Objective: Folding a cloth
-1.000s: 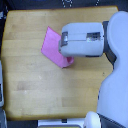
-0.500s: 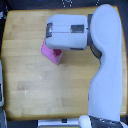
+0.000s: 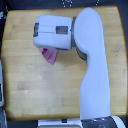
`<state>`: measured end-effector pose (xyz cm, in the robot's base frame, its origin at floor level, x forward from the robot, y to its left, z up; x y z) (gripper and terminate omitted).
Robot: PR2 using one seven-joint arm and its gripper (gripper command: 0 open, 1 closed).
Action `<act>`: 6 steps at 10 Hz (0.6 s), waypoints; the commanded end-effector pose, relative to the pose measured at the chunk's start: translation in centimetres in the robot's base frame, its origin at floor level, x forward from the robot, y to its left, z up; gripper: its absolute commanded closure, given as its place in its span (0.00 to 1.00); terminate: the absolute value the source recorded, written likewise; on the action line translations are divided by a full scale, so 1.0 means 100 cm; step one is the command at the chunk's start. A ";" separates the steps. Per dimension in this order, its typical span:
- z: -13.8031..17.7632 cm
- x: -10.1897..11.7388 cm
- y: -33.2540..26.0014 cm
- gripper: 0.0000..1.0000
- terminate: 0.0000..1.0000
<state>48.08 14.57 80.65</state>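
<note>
A white arm is reaching across the tabletop from the near edge at the exterior view's right, rising up the picture and then bending toward the exterior view's left. Its boxy white forearm and wrist housing is lying over the far half of the tabletop, nearer the left edge than the right. The cloth is showing only as a small pink-magenta patch poking out from under the lower edge of that housing, tapering to a point toward the near edge; the rest of it is sitting hidden beneath the arm, so its shape is not readable. The gripper is hiding under the housing too, so whether its fingers are apart, together or clamped on the cloth cannot be told. The wooden surface is showing bare around the cloth on the near and left sides. A pale object is sitting just off the tabletop's left edge.
</note>
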 end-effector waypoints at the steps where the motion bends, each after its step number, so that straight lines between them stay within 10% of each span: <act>1: -0.033 0.039 0.038 1.00 0.00; 6: -0.046 0.066 0.050 1.00 0.00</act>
<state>52.05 18.26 77.25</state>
